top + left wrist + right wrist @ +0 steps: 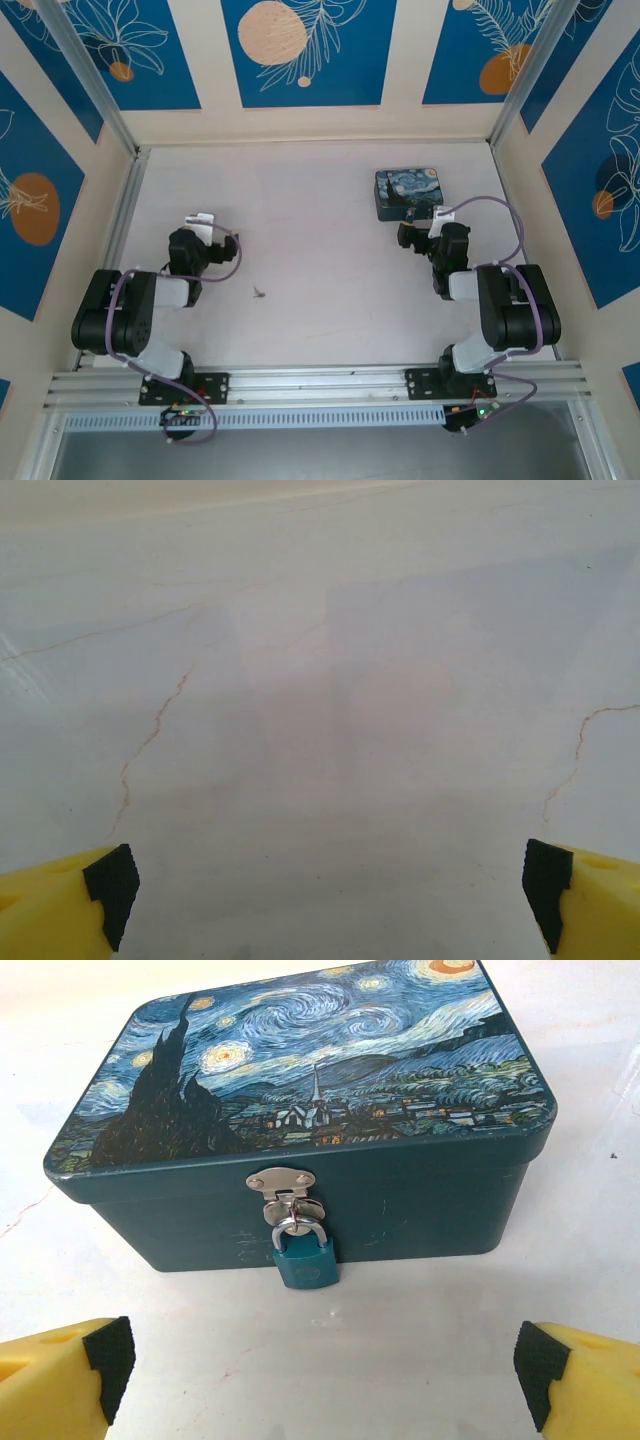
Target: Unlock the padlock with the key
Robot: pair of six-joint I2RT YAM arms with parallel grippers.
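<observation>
Small teal padlock (305, 1260) hangs shut on the silver hasp (285, 1188) of a painted box (300, 1060), facing the right end effector (325, 1370), which is spread wide and empty, seemingly lined up to reach it; the key (260, 292), a tiny grey sliver, lies on the counter (330, 270) nearer the left end effector (325, 895), likewise spread.
</observation>
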